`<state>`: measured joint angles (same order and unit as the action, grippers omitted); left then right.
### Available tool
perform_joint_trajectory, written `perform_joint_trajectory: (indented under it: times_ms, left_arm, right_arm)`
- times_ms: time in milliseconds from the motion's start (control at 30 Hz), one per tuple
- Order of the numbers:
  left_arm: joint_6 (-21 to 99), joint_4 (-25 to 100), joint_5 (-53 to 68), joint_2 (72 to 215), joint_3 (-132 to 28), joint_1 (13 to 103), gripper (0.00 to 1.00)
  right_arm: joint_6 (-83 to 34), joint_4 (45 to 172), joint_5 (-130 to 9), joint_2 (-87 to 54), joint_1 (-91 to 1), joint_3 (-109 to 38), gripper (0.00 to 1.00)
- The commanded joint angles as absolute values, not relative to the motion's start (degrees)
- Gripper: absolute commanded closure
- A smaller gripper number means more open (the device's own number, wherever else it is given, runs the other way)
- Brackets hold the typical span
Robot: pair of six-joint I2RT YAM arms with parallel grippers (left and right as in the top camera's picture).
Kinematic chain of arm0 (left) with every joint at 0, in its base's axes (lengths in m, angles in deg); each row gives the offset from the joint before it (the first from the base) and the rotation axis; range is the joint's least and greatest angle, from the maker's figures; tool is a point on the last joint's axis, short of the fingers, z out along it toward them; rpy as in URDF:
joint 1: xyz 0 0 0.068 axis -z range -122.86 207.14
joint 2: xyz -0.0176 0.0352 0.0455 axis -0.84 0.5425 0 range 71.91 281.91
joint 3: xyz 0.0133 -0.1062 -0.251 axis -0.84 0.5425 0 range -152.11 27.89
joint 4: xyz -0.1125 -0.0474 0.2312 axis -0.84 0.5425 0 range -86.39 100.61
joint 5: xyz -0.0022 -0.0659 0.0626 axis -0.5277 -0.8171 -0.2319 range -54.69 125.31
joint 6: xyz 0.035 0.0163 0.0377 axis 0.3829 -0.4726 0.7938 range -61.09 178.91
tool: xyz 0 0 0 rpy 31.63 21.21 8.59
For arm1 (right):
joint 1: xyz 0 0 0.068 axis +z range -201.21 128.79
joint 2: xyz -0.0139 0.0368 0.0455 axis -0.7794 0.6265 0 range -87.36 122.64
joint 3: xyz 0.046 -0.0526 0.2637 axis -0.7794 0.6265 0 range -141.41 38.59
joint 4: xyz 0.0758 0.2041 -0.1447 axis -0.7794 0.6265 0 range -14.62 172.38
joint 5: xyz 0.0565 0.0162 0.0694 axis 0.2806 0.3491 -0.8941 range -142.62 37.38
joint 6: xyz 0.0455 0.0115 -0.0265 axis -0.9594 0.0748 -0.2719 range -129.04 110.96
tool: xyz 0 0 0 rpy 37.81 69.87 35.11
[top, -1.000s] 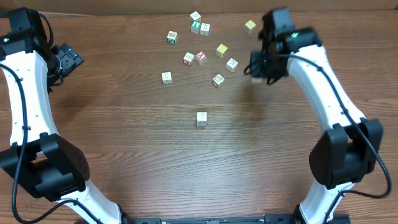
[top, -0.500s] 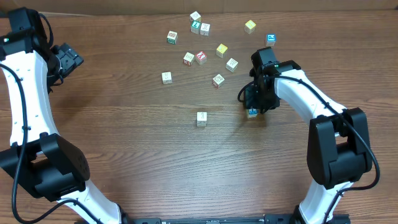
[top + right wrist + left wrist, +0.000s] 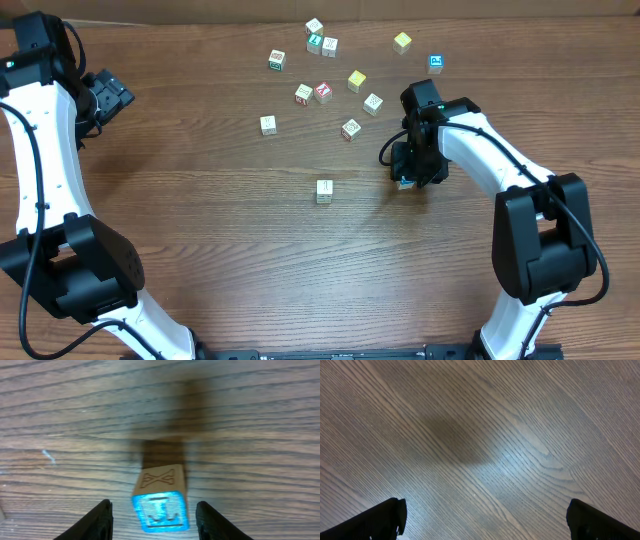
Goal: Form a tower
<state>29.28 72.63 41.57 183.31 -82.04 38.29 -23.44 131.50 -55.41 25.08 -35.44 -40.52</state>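
Observation:
The tower [image 3: 324, 190] is a short pale column with a whitish top, standing alone at mid-table. To its right, my right gripper [image 3: 405, 176] hangs straight over a cube with a blue top face [image 3: 161, 512] that rests on the wood. In the right wrist view the fingers [image 3: 102, 517] flank this cube with a gap on each side, so the right gripper [image 3: 154, 512] is open. My left gripper [image 3: 112, 95] is at the far left back. In its wrist view it [image 3: 485, 520] stands wide open over bare table.
Several loose letter cubes lie scattered at the back, among them a yellow one [image 3: 402, 41], a blue one [image 3: 436, 62], a red one [image 3: 323, 92] and a pale one [image 3: 268, 124]. The wooden table [image 3: 220, 250] runs on in front.
My right arm swung from the back right down toward mid-table, carrying the blue-topped cube. The jaws have spread apart and the cube stands free on the wood. The left arm stayed still.

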Motion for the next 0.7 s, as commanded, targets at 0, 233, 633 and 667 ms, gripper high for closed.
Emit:
perform_joint_trajectory:
  times_ms: [0, 233, 633, 667]
  left_arm:
    - [29.6, 72.6, 41.9, 183.2, -82.1, 38.5, 0.00]
    - [29.6, 72.6, 41.9, 183.2, -82.1, 38.5, 0.00]
    - [29.6, 72.6, 41.9, 183.2, -82.1, 38.5, 0.00]
    - [29.6, 72.6, 41.9, 183.2, -82.1, 38.5, 0.00]
  right_arm:
    - [-23.8, 131.1, -54.3, 24.9, -34.3, -39.6, 0.50]
    - [-23.6, 129.7, -48.8, 24.9, -34.1, -38.5, 0.53]
    - [-23.7, 129.0, -48.4, 24.9, -34.0, -38.5, 0.69]
    - [-23.7, 129.0, -48.4, 24.9, -34.0, -38.5, 0.72]
